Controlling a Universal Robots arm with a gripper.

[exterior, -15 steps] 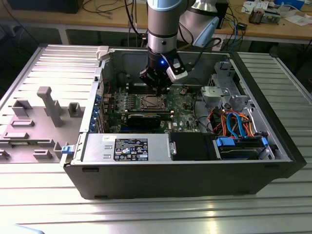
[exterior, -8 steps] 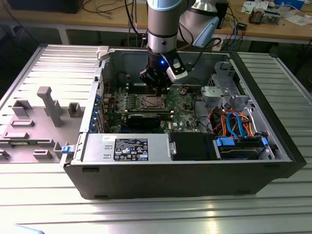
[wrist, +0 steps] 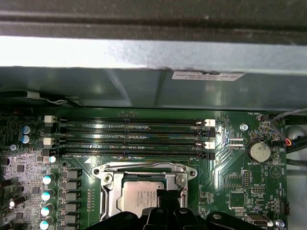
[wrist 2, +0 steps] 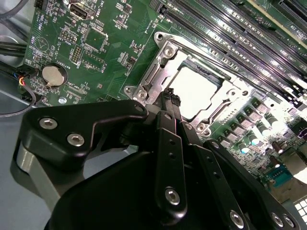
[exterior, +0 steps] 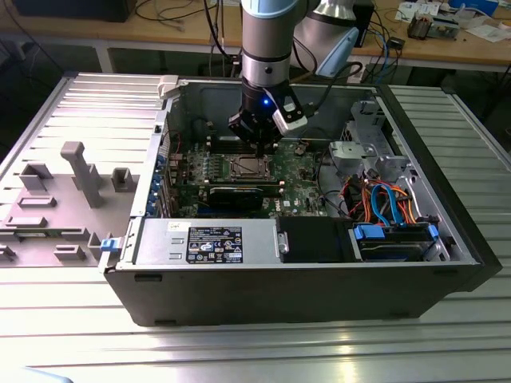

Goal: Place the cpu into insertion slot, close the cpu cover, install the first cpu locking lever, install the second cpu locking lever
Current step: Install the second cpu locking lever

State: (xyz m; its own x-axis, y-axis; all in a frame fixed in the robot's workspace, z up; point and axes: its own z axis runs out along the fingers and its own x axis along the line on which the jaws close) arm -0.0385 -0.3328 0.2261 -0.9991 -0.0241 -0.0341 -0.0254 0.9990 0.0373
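The cpu [wrist 2: 195,90] lies flat in the insertion slot [exterior: 247,167], its shiny silver top showing in both wrist views [wrist: 136,199]. The cpu cover [wrist: 144,169], a silver frame plate [wrist 2: 154,73], lies down around the chip. My black gripper [wrist 2: 171,99] hangs just above the edge of the socket, fingers pressed together with nothing visible between them. In the exterior view the gripper [exterior: 259,144] sits low inside the open computer case, directly over the socket. In the first wrist view the gripper [wrist: 165,196] covers the near edge of the chip. I cannot make out the locking levers.
Long memory slots [wrist: 134,134] run beside the socket, close to the case wall [wrist: 144,72]. A coin battery [wrist: 259,151] sits on the green board. A black expansion card [exterior: 235,194], a power supply [exterior: 207,239] and coloured cables [exterior: 383,199] crowd the case.
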